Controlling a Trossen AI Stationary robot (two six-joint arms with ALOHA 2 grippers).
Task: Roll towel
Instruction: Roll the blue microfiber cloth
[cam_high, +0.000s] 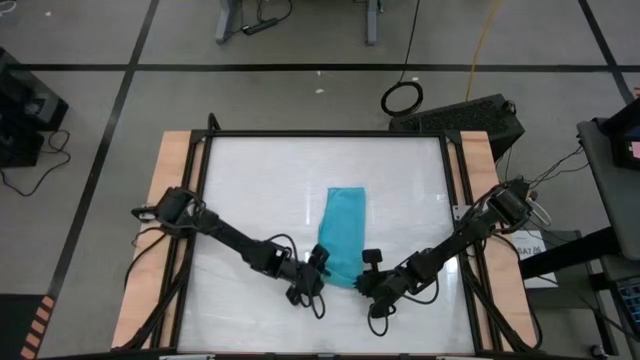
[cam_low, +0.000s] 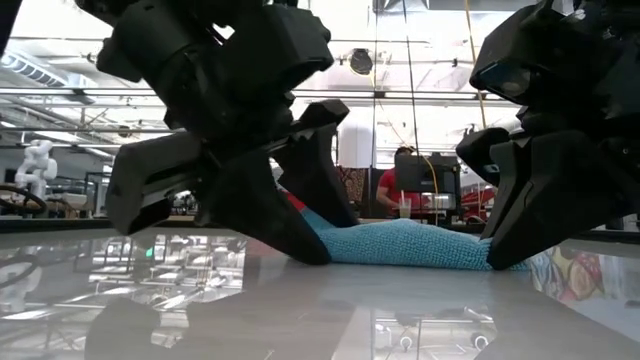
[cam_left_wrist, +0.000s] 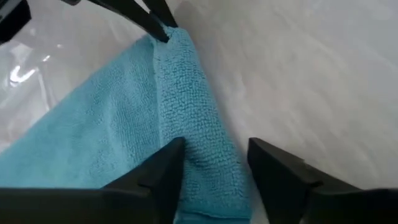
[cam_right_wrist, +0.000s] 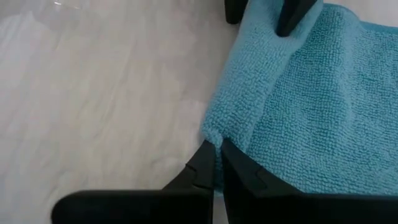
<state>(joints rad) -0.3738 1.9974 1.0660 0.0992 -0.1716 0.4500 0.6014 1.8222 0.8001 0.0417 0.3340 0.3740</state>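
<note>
The turquoise towel (cam_high: 345, 225) lies flat on the white table, its long side running near to far. Its near end is turned over into a narrow fold (cam_left_wrist: 186, 99). My left gripper (cam_left_wrist: 214, 155) is open at the left end of that fold, one finger on each side of it. I cannot tell whether the fingers touch the cloth. My right gripper (cam_right_wrist: 217, 155) is shut on the fold's right end. In the low view both grippers (cam_low: 310, 250) (cam_low: 495, 255) reach down to the table at the towel's (cam_low: 400, 243) two near corners. My right gripper pinches the right end of the towel's folded near edge (cam_right_wrist: 214, 134) between its two fingertips. The fingers slant down from the near right. The cloth there is several layers and rests on the table, slack.
The white table top (cam_high: 260, 190) is framed by a black rail with wooden strips (cam_high: 175, 170) left and right. Bare table lies around the towel on all sides. Cables and a black case (cam_high: 470, 115) lie beyond the far edge.
</note>
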